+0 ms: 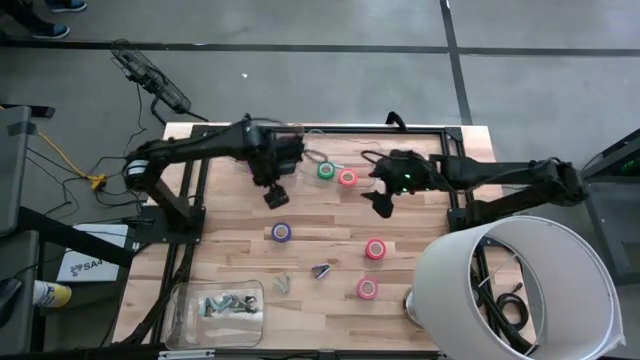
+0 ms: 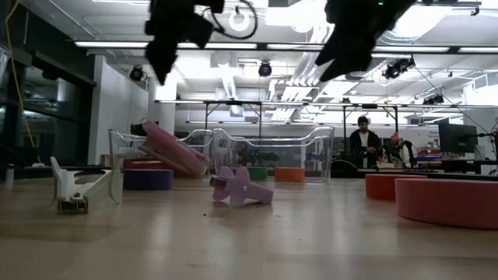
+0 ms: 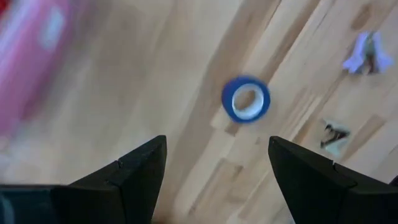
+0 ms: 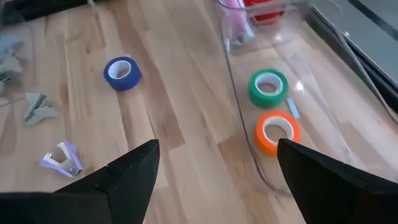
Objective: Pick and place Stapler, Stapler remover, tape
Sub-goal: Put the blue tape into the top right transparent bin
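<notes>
Both arms are up over the far half of the tabletop (image 1: 330,225), and neither has anything in its grasp. The left end effector (image 1: 277,196) hangs with its fingers (image 3: 140,171) spread apart and nothing between them, and directly below its wrist camera sits the purple tape roll (image 1: 282,232), out in the middle of the tabletop. The right end effector (image 1: 383,205) hovers toward the far right, jaws wide and released, empty too.

Between the two arms, near the far edge, the green tape roll (image 1: 326,170) and a red-orange tape roll (image 1: 347,178) lie just beside each other. Two more red-pink tape rolls are on the right side: one (image 1: 375,249) mid-tabletop, the other (image 1: 367,289) closer to the near edge.

Toward the near edge, centre, lie two small staple removers, a pale one (image 1: 283,284) and a lilac one (image 1: 321,270), near each other but apart. A clear plastic bin (image 1: 216,312) sits at the near left corner with small items inside. A white cylinder (image 1: 520,285) overhangs the near right corner. In the low view a pink stapler (image 2: 171,148) leans tilted in a clear container (image 2: 311,152) behind the removers.
</notes>
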Motion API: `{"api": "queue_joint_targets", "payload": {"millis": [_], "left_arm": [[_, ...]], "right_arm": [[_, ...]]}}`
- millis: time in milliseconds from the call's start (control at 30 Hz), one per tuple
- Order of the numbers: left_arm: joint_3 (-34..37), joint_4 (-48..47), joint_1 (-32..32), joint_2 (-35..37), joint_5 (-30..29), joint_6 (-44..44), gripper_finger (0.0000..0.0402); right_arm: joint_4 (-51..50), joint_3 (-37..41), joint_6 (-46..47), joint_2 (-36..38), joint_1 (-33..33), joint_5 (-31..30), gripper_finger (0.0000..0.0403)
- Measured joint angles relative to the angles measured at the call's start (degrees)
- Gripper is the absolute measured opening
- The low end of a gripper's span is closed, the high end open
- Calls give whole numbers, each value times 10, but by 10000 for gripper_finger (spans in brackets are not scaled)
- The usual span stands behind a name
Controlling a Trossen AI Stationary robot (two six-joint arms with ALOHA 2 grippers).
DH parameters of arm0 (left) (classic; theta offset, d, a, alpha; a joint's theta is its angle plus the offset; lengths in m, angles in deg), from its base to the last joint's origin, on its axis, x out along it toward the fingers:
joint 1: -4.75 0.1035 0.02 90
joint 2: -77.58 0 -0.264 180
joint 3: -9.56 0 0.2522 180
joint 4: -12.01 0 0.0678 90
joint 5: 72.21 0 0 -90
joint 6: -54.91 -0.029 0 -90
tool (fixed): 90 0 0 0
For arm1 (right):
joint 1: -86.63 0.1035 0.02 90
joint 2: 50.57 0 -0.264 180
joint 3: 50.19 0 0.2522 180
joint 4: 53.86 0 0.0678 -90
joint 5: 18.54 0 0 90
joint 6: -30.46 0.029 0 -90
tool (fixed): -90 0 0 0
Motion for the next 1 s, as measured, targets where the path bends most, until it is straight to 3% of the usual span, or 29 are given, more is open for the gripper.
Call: {"api": "queue_joint_targets", "payload": {"millis": [200,400,567,1000], "left_arm": [[123,45,-49,56,6,157,278],[197,130,-94,55,30,266,278],[245,202,-113,44,15,335,278],[279,272,-113,-17,-10,360,278]], "right_arm": [[0,47,44,67,0,-37,316],[1,56,57,90,0,-56,316],[5,56,55,90,0,-56,316],[8,56,53,90,0,-46,316]]}}
